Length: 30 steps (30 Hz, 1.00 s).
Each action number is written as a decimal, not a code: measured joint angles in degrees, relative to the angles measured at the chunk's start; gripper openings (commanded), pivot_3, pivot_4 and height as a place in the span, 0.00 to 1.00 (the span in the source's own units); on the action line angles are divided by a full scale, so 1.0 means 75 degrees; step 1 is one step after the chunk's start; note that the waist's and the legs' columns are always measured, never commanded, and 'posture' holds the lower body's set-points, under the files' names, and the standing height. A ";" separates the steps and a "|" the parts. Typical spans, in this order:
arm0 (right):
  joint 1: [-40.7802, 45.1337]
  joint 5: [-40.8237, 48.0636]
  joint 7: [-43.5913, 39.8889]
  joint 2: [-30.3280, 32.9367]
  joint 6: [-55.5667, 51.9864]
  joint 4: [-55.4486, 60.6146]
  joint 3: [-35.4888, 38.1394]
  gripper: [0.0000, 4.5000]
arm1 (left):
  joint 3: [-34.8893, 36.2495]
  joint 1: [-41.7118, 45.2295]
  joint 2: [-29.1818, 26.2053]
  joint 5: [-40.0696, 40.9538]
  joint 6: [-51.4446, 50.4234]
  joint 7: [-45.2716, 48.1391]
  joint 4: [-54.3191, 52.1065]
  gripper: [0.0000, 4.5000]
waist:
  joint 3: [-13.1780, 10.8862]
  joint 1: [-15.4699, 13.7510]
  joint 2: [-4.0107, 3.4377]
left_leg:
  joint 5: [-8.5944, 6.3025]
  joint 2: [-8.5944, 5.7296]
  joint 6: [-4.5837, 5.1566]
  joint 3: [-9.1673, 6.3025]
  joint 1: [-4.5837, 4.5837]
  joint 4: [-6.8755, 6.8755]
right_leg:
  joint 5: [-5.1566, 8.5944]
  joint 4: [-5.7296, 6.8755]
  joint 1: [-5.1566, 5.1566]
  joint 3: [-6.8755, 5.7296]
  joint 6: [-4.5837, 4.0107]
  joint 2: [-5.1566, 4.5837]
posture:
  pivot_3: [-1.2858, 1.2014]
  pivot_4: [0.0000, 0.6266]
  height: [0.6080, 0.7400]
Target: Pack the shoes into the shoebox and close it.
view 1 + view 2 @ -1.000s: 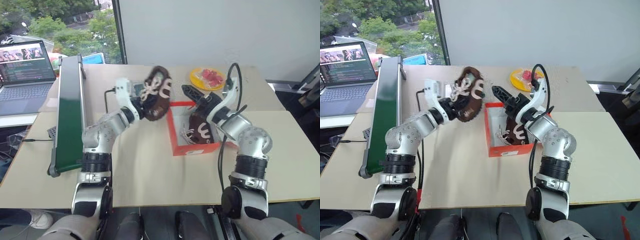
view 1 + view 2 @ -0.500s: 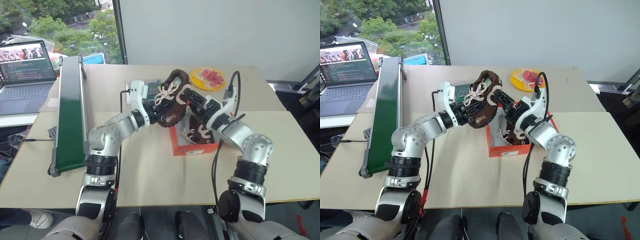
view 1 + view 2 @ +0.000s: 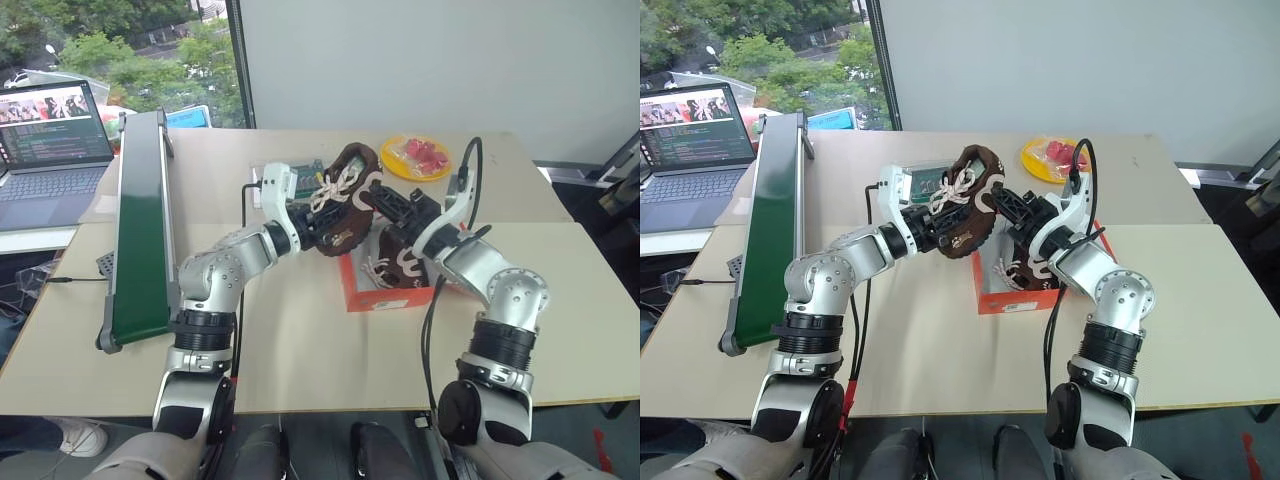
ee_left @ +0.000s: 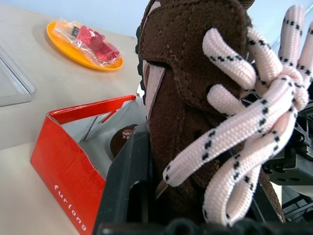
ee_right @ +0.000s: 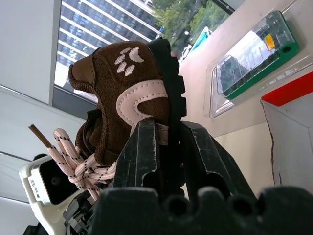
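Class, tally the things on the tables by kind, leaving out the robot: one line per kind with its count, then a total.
Shoes: 2 (held shoe, boxed shoe)
Shoebox: 1
Yellow plate: 1
Clear tray: 1
Laptop: 1
Conveyor belt: 1
Bagged pink item: 1
Green case: 1
Total: at least 9

White lettering "furlong" on red side wall of shoebox, lower left of left wrist view. Laptop screen text, upper left of eye views, too small to read.

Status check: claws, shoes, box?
Left claw shut on raised shoe. Right claw clamped on its sole. Other shoe in open box. Nothing blocking.
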State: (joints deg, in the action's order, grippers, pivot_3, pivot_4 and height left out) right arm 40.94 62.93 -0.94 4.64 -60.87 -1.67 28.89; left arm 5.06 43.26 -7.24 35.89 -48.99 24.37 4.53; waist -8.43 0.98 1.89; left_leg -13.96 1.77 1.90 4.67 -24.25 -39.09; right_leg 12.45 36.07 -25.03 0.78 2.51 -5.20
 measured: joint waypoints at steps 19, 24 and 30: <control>0.0429 -0.0243 0.0351 0.0462 0.0450 -0.0437 -0.0283 0.04 | 0.0104 -0.0071 -0.0118 0.0270 -0.0353 0.0165 -0.0036 0.87 | 0.0000 0.0016 0.0000 | -0.0001 0.0002 0.0003 0.0001 0.0000 0.0001 | 0.0000 -0.0002 -0.0001 0.0002 0.0000 0.0002 | 0.52 0.24 1.00; 0.0884 -0.1090 0.0453 0.1326 0.0622 -0.0685 -0.0687 0.04 | 0.0107 -0.0308 -0.0310 0.0314 -0.0521 0.0108 -0.0204 0.87 | 0.0000 0.0003 0.0000 | -0.0002 0.0000 0.0004 0.0000 -0.0001 0.0001 | 0.0000 -0.0003 0.0000 0.0001 0.0000 0.0000 | 0.52 0.24 1.00; 0.1618 -0.1711 -0.0202 0.2457 0.0091 -0.1474 -0.1286 0.04 | -0.0049 -0.0528 -0.0661 -0.0170 -0.0267 -0.0058 -0.0241 0.87 | 0.0000 -0.0003 0.0000 | -0.0019 0.0001 0.0033 0.0003 -0.0002 0.0003 | 0.0000 -0.0010 0.0000 0.0002 0.0000 0.0001 | 0.52 0.24 1.00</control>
State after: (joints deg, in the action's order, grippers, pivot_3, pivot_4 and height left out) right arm 53.07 50.10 -2.45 23.07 -60.18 -12.73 19.24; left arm 4.70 39.30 -12.20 34.62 -50.99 23.94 2.72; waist -8.43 0.96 1.89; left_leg -14.10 1.78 2.14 4.69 -24.27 -39.06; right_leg 12.45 36.00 -25.03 0.79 2.51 -5.19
